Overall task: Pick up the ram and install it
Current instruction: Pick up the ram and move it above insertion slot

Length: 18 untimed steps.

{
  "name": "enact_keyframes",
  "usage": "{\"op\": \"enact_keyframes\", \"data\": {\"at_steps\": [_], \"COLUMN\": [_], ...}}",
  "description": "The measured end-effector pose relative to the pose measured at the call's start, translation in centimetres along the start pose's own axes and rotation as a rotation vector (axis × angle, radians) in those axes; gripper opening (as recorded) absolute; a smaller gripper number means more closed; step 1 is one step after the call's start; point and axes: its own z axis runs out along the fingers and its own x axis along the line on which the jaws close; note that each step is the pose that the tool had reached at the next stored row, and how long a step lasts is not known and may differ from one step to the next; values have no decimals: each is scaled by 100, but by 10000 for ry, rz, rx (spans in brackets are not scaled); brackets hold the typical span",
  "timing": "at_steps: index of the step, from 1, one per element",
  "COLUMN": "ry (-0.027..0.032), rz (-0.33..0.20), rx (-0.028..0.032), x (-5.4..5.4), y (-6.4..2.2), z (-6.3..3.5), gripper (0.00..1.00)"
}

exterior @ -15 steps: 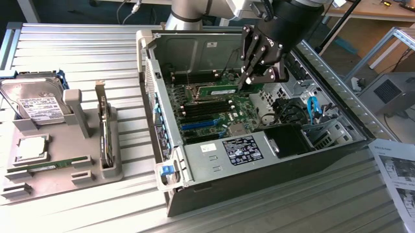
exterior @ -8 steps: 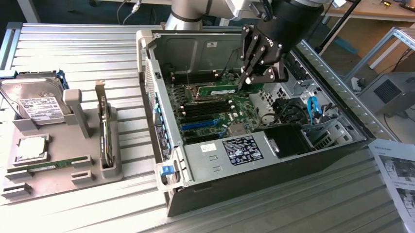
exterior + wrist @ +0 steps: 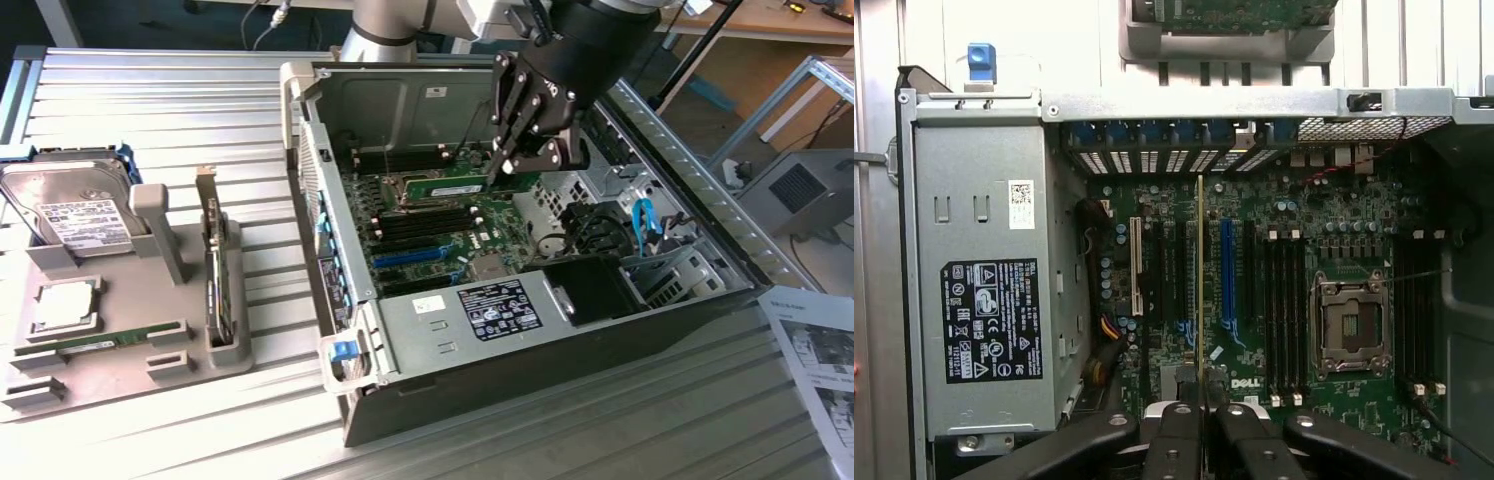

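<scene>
The gripper (image 3: 515,168) is clenched on the ram (image 3: 449,186), grabbing it between its ends, up above the open case (image 3: 467,400). The exterior view gives you the stick's flat green side, lying level and lengthwise over the board (image 3: 441,240). That view also takes in the tray (image 3: 120,375) on the exterior view's left, well apart from the case, with the drive (image 3: 67,210), an upright card (image 3: 214,270) and a chip (image 3: 60,305) sitting in it.

The wrist view looks straight along the ram (image 3: 1200,280). There it's a thin edge-on line running out from between the fingers (image 3: 1176,440), crossing the board between a white slot (image 3: 1137,265) and the blue slot (image 3: 1227,270). The socket (image 3: 1346,325) is off to one side and the PSU (image 3: 984,300) to the other. Its lower edge isn't touching a slot, just hanging above.
</scene>
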Motion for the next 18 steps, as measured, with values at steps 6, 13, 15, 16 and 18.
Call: {"op": "enact_keyframes", "data": {"at_steps": [6,13,15,16,18], "ry": [1,2,2,1,1], "rz": [-61,-77,-77,-77,-77], "rx": [-2,-3,-3,-3,-3], "x": [-3,-29,-99,-130,-158], "y": [-121,-151,-151,-153,-163], "z": [3,4,11,13,16], "gripper": [12,12,12,12,12]}}
